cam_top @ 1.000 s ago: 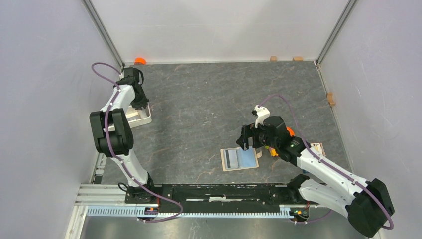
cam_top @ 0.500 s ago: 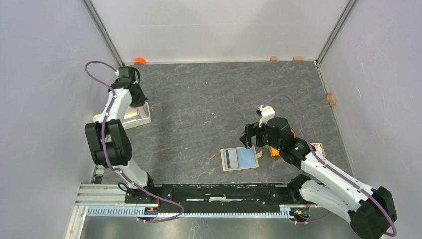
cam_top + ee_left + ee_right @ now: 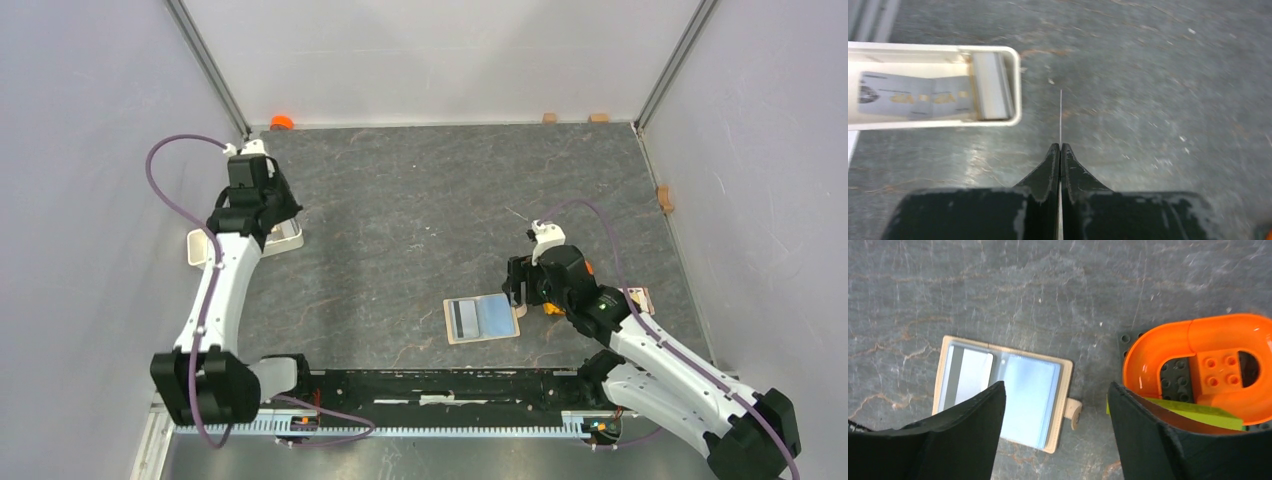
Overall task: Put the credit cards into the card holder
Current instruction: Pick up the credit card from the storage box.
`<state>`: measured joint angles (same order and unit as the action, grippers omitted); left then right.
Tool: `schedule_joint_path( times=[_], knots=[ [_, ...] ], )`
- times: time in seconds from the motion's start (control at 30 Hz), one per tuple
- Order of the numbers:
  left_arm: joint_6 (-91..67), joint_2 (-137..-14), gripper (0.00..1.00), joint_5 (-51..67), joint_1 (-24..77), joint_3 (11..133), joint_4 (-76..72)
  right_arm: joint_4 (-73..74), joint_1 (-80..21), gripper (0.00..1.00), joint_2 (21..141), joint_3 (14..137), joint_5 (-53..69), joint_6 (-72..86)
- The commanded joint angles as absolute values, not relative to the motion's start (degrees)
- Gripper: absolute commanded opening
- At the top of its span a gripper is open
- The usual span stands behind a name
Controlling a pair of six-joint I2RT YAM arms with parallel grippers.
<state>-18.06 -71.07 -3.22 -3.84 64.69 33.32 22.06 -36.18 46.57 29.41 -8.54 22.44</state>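
L claw (image 3: 1060, 149) pinched tight on a thin card (image 3: 1061, 112), seen edge-on, near the white tray (image 3: 1015, 75) w/ a grey card (image 3: 913, 95) inside. R claw (image 3: 1055, 390) spread wide over the card holder (image 3: 1023, 390), which lies open on the desk (image 3: 1048, 290).

Bright even light, soft shadows, slight blur
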Motion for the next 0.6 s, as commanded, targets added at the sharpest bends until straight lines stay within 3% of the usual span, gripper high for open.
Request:
schedule_joint_path(
  times=[0.0,0.47,0.57],
  knots=[
    [-21.99,-62.82,0.02,2.03,1.77,60.73,33.05,24.27,-35.95,0.76,43.93,27.19,-3.71,24.34],
    [-42.96,-47.19,0.02,6.54,30.45,40.45,22.91,20.77,-36.04,0.57,45.28,19.89,-3.92,26.54],
    [-47.00,-46.43,0.02,5.92,34.64,36.32,19.21,18.29,-36.04,0.48,46.80,19.00,-2.36,26.36]
  ],
)
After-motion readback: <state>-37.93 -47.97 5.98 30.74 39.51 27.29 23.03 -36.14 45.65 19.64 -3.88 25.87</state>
